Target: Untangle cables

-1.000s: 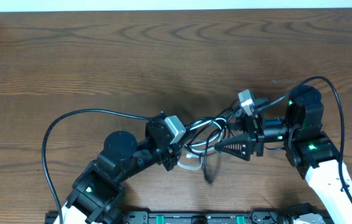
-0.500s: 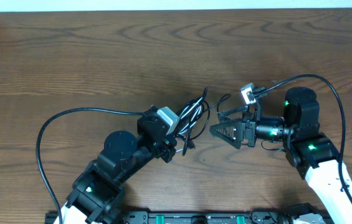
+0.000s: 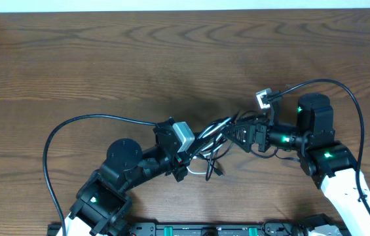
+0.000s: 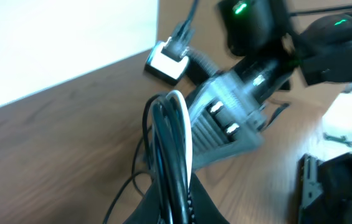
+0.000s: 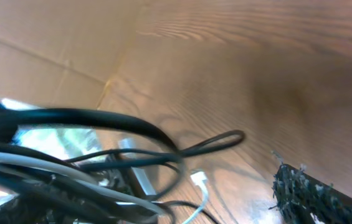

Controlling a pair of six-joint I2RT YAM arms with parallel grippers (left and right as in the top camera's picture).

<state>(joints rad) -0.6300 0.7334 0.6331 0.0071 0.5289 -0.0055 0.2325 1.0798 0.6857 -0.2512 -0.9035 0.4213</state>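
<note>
Overhead downward, wrists close, sharing cables (image 3: 214, 131)

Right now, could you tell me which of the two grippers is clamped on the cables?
The left gripper: its jaws are shut on the looped cables, whereas the right gripper stands open beside them.

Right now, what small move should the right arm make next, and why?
Probably close the right claw on one strand and ease it away: it stands open at the cables, while the left claw is shut on the bundle.

Brown wood-grain table (image 3: 93, 59) under even light, a pale white strip (image 3: 171, 5) along its far edge.
</note>
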